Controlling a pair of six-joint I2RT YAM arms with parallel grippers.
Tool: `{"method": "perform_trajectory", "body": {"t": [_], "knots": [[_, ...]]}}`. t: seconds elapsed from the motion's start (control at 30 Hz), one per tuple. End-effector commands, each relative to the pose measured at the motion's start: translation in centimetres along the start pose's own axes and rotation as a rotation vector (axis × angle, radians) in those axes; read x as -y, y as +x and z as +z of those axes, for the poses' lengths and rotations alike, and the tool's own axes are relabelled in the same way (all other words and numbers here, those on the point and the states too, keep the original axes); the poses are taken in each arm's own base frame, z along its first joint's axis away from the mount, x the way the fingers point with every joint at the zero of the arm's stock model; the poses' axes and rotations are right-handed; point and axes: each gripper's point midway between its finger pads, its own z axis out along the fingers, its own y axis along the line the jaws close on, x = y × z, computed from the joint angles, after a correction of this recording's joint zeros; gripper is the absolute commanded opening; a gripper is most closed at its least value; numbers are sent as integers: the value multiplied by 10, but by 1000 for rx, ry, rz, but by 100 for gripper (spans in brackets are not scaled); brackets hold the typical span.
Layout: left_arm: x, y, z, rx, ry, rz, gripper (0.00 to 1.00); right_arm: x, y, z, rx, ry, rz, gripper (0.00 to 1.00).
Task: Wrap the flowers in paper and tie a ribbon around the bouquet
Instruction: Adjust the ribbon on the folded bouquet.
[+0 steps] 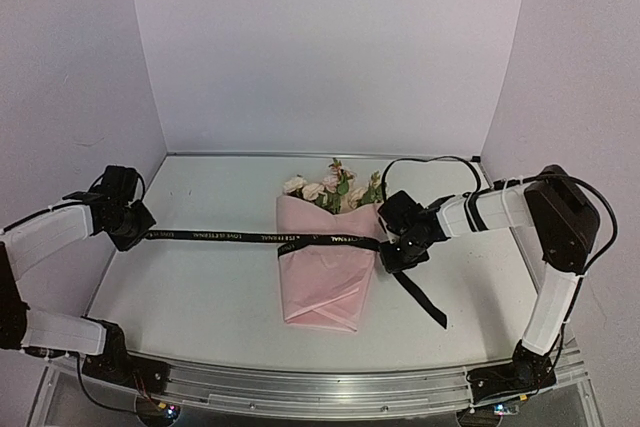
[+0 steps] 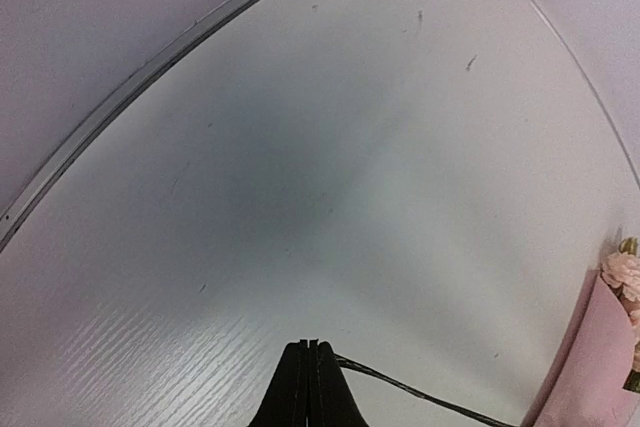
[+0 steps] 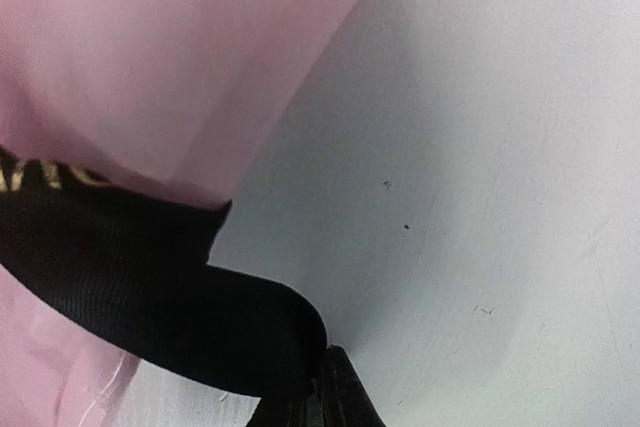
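Note:
The bouquet lies mid-table: pink paper (image 1: 322, 287) folded into a cone, with the flowers (image 1: 330, 188) poking out at its far end. The black ribbon (image 1: 230, 235) runs taut from the left across the cone. My left gripper (image 1: 143, 230) is shut on its left end; in the left wrist view the ribbon (image 2: 420, 395) leaves the closed left gripper (image 2: 308, 344) toward the paper (image 2: 590, 367). At the cone's right edge, my right gripper (image 1: 385, 247) is shut on the ribbon (image 3: 150, 297), which bends into the right gripper (image 3: 322, 357) beside the paper (image 3: 150, 47). A loose tail (image 1: 425, 302) trails to the near right.
The white table (image 1: 200, 297) is enclosed by lilac walls on three sides, with a metal rail (image 1: 320, 387) along the near edge. The table's far-left rim (image 2: 150, 77) shows in the left wrist view.

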Motion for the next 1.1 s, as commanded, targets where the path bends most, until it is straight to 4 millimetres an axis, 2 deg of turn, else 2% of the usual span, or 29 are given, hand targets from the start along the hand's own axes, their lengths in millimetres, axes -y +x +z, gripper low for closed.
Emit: {"method": "perform_trajectory", "body": {"t": [0.0, 0.1, 0.17, 0.33, 0.5, 0.6, 0.67, 0.8, 0.9, 1.07], "knots": [[-10, 17, 27, -63, -29, -59, 0, 20, 12, -8, -33, 79, 32, 6], [-16, 35, 48, -142, -14, -101, 0, 31, 13, -15, -40, 93, 65, 5], [-12, 40, 57, -167, 7, -111, 0, 33, 13, -24, -34, 69, 71, 5], [-14, 42, 72, -178, -31, -109, 0, 37, 16, -48, -58, 30, 63, 7], [-13, 42, 83, -193, -37, -99, 0, 45, 24, -49, -115, 28, 60, 6], [-1, 39, 85, -196, 10, -89, 0, 45, 29, -47, -152, 30, 55, 6], [11, 37, 84, -207, 60, -86, 3, 33, 31, -48, -173, -35, 55, 7], [23, 37, 79, -238, 107, -103, 21, 24, 30, -47, -179, -81, 46, 9], [22, 31, 70, -215, 102, -134, 43, 22, 29, -47, -183, -91, 38, 14], [25, 12, 42, -157, 110, -155, 72, 23, 27, -52, -165, -91, 28, 38]]}}
